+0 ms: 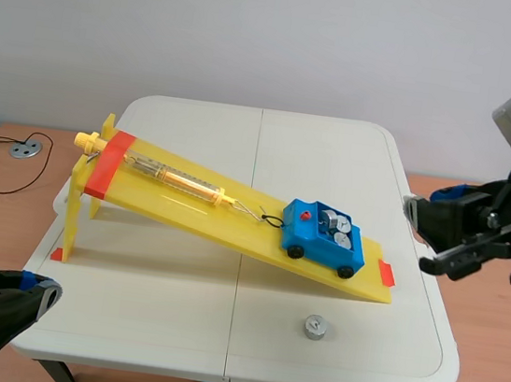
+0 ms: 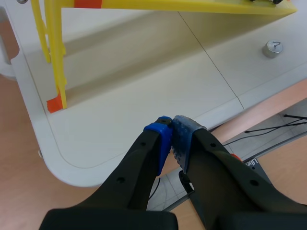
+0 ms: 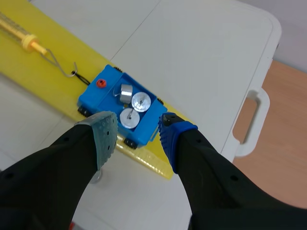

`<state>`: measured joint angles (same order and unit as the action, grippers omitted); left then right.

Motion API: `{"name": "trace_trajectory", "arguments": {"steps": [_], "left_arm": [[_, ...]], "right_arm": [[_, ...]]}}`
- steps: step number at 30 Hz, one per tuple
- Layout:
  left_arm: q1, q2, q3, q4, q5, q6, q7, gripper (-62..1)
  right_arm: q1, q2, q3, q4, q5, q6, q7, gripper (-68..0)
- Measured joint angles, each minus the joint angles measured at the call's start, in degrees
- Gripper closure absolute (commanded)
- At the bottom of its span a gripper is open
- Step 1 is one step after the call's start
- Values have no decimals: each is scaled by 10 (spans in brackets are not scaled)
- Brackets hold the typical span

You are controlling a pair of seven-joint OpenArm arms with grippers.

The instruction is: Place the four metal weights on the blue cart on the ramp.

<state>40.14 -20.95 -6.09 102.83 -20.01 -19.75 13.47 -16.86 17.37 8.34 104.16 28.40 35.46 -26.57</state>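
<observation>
Only three round metal weights (image 3: pixel 141 101) sit in the blue cart (image 3: pixel 94 98).

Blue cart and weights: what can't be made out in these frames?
- Spring scale markings: scene view, too small to read.
- Loose metal weight: right wrist view, mostly hidden behind the right end effector.
- Blue cart: left wrist view, nearly all cut off at the edge.

A plain pale grey wall (image 1: pixel 276 34) stands at twelve o'clock behind the white folding table with rounded corners (image 1: pixel 156 300). Light brown wooden floor (image 1: pixel 491 335) shows at three and nine o'clock, where a round grey floor plate (image 1: pixel 24 149) lies.
</observation>
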Motion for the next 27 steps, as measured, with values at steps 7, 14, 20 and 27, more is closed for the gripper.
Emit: {"name": "trace_trajectory", "arguments": {"steps": [7,14,20,27], "left_arm": [[0,0,0,0,0,0,0,-29],[0,0,0,0,0,0,0,-29],[0,0,0,0,0,0,0,-29],[0,0,0,0,0,0,0,-29]], "right_arm": [[-114,25,52,69,20,4,-12,-223],[-152,24,66,65,9,6,-20,-222],[-137,25,26,14,-23,6,0,-222],[-88,8,-27,-60,-62,3,28,-222]]}}
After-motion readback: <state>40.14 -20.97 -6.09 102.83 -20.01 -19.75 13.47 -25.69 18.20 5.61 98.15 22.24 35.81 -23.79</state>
